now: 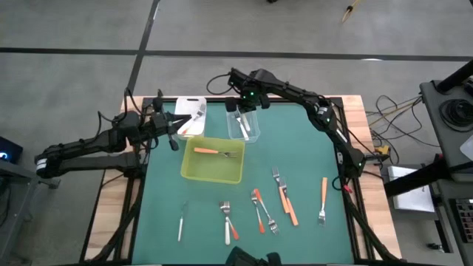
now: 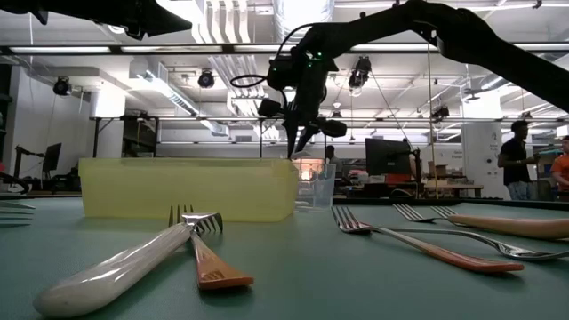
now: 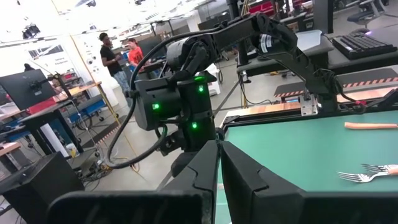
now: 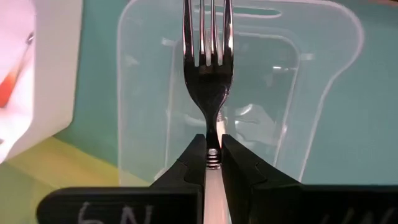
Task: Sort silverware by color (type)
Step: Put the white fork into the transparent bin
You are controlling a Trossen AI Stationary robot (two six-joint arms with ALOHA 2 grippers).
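Note:
My right gripper (image 1: 242, 111) hangs over the clear tub (image 1: 244, 125) at the table's far side, shut on a white-handled fork (image 4: 208, 62) whose silver tines point toward the table's far edge. The low view shows this gripper (image 2: 298, 142) above the tub (image 2: 322, 187). The tub holds other utensils (image 1: 247, 133). My left gripper (image 1: 175, 137) is shut and empty beside the white tub (image 1: 191, 115), at the table's left edge. One orange-handled fork (image 1: 214, 151) lies in the yellow-green tray (image 1: 194, 171). Several forks lie flat on the near half of the mat (image 1: 259, 210). My right gripper pinches the fork at its neck (image 4: 213, 151), where the silver head meets the white handle, between the two fingertips (image 4: 194, 155). The fingers come from above. The fork is lifted clear and held about level above the clear tub.
The white tub (image 4: 25, 74) holds an orange-handled piece. On the mat lie a white-handled utensil (image 1: 181, 220), a fork pair (image 1: 228, 219), orange-handled ones (image 1: 287, 198) and one by the right edge (image 1: 323, 198). People stand in the room beyond (image 3: 118, 56).

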